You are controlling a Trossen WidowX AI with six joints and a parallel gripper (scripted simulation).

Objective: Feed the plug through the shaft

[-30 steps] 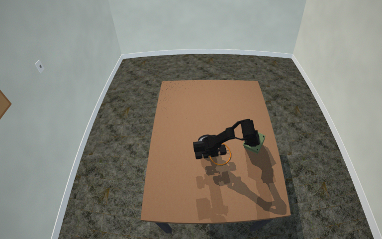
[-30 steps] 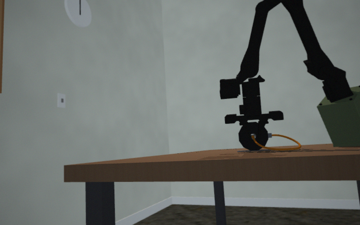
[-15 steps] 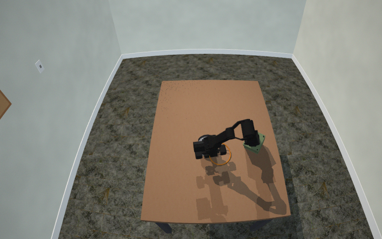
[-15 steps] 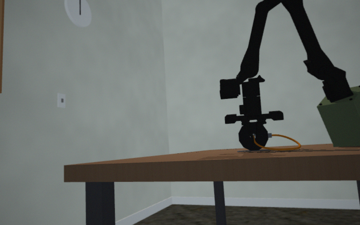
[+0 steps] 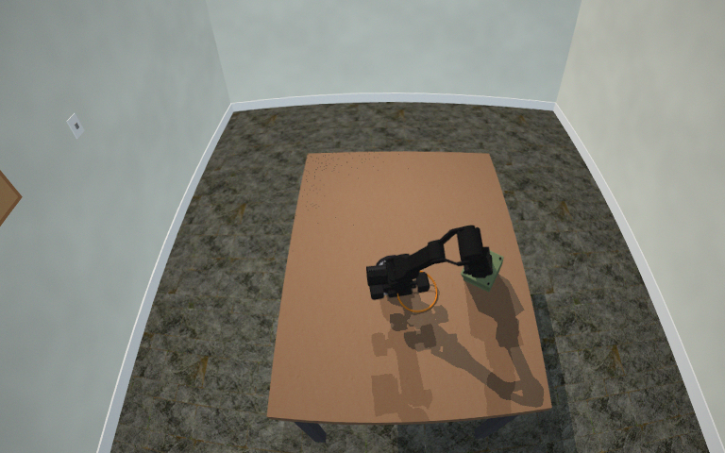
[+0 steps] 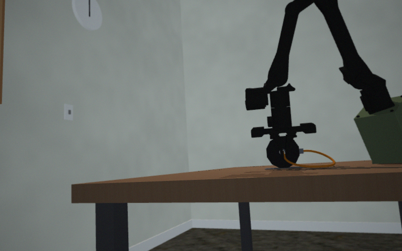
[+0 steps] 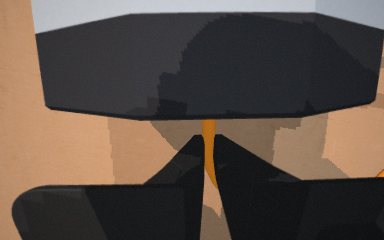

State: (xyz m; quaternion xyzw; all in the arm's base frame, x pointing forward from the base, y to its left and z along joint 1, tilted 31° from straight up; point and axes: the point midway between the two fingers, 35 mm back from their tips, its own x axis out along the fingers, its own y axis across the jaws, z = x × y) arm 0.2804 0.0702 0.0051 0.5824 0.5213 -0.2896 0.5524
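Plain room: wall clock (image 6: 87, 13), carpet (image 5: 224, 224), wooden table (image 5: 342, 224).

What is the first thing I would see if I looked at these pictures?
Probably the bright orange cable, curling in a loop on the brown table beside the round black motor. Right above the motor hangs the black gripper, fingers pinched shut on that cable. The arm bends back to a green base near the table's right edge.

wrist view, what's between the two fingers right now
The orange cable. In the wrist view the fingers are shut on it, just in front of the black motor; a short stretch of cable runs from their tips up to the motor.
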